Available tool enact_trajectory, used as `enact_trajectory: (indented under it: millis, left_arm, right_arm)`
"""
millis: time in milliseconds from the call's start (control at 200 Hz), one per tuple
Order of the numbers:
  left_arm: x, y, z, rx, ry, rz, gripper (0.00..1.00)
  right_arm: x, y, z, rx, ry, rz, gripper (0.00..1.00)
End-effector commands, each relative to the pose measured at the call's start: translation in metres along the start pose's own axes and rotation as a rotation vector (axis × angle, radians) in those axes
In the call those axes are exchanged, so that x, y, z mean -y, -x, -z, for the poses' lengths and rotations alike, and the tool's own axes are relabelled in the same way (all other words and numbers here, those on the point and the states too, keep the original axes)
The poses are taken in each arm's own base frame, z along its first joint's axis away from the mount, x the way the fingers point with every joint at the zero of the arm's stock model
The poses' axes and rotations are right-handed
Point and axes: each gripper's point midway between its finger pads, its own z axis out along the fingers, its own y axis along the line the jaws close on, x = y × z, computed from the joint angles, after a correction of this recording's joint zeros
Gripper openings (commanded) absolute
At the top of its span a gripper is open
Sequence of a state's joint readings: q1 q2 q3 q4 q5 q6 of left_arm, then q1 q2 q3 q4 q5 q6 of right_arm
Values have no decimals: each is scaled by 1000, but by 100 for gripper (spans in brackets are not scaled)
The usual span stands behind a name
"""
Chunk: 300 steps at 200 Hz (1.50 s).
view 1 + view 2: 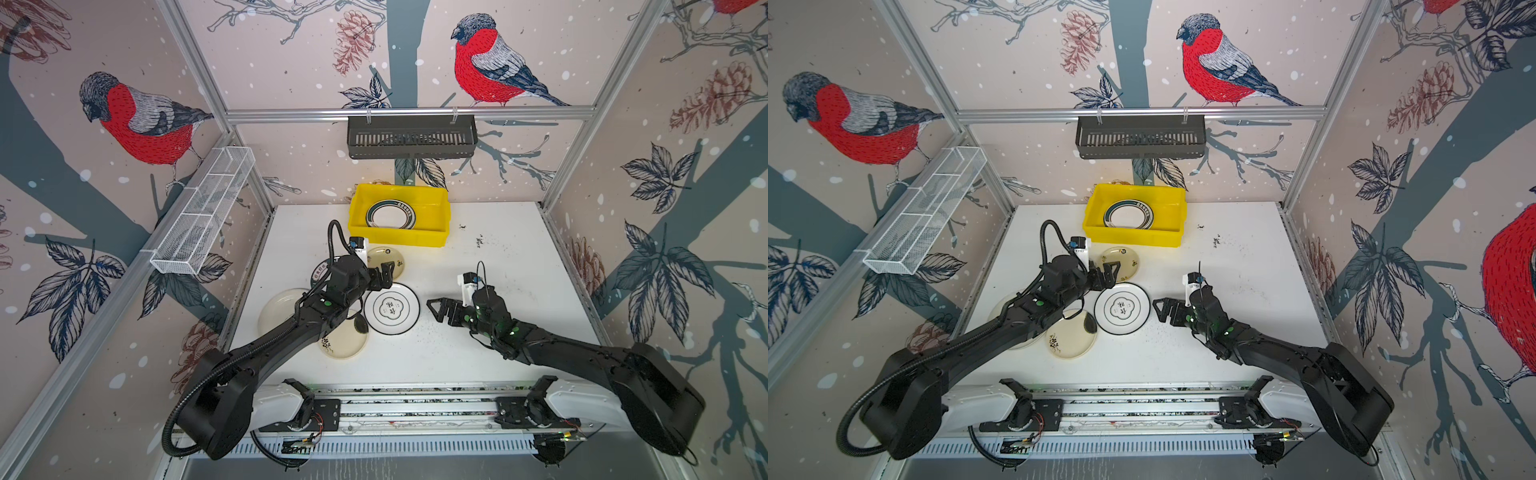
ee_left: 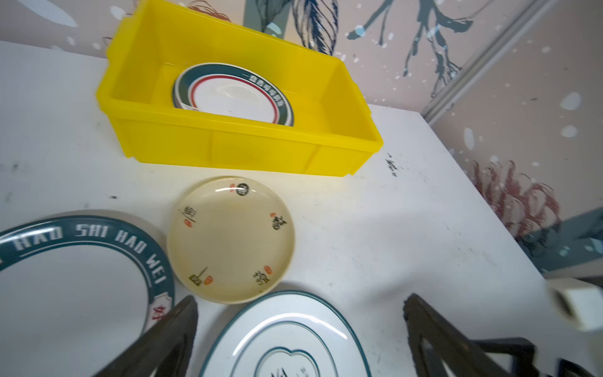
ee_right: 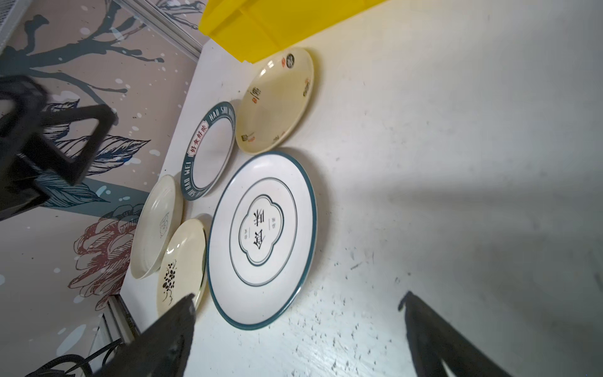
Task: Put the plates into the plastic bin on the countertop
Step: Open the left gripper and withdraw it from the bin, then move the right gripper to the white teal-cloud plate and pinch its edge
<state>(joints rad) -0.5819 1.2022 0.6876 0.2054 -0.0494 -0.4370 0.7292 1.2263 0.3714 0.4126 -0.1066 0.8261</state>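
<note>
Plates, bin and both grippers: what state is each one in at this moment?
plastic bin: upright, one teal-banded plate visible inside.
large teal-rimmed plate: flat on the countertop, not gripped.
yellowish plate: on the countertop, outside the bin.
lettered plate: on the countertop, outside the bin.
cream plate: on the countertop.
flower plate: on the countertop.
left gripper: open, empty.
right gripper: open, empty.

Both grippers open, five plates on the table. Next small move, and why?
Probably slide the right gripper to the rim of the teal-rimmed white plate: its open jaws face that rim, near but apart, and the yellow bin has room.
</note>
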Motion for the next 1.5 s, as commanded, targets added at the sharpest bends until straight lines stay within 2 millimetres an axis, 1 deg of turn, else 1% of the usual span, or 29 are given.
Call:
enact_trajectory:
  millis: [0, 135, 285, 375, 385, 415, 580, 660, 811, 961, 1031, 1136, 1291, 1376, 1496]
  left_arm:
    - [-12, -14, 12, -13, 54, 4, 97]
    - [-18, -33, 28, 27, 20, 39, 97]
    - [-19, -47, 32, 44, -20, 72, 97]
    - [-22, -54, 31, 32, -15, 54, 97]
    - [-22, -54, 31, 31, -15, 52, 97]
    - [-23, -56, 31, 29, -17, 46, 97]
    - [-25, -71, 26, -13, -23, 28, 97]
    - [-26, -74, 23, -27, -18, 20, 97]
    - [-26, -81, 17, -52, -23, 15, 97]
    - [-26, -89, 9, -93, -22, 20, 97]
    - [-28, -93, 6, -111, -11, 24, 97]
    - [-32, -94, 4, -121, 9, 30, 97]
    - [-31, -89, 6, -99, 1, 27, 97]
    - [-30, -88, 9, -83, -17, 28, 97]
    - [-25, -86, 11, -63, -57, 32, 97]
  right_arm:
    - [-13, 15, -2, 92, 40, -51, 99]
    - [-15, 10, 1, 114, 4, -33, 99]
    - [-14, 7, -1, 101, -13, -40, 99]
    - [-20, 6, -4, 84, 9, -38, 99]
    - [-18, 3, -7, 70, -1, -37, 99]
    - [-17, 1, -10, 58, -5, -38, 99]
    - [-24, -4, -19, 19, 2, -21, 99]
    - [-24, -3, -24, 12, -11, -8, 99]
    - [-16, 3, -34, -2, -106, 32, 99]
    - [-16, 3, -45, -45, -127, 60, 100]
    - [-14, 1, -49, -65, -129, 62, 96]
    - [-9, -3, -54, -97, -130, 64, 90]
    - [-3, -7, -60, -139, -92, 40, 71]
    - [-6, -8, -61, -150, -52, 32, 59]
    - [-11, -8, -63, -161, -26, 43, 48]
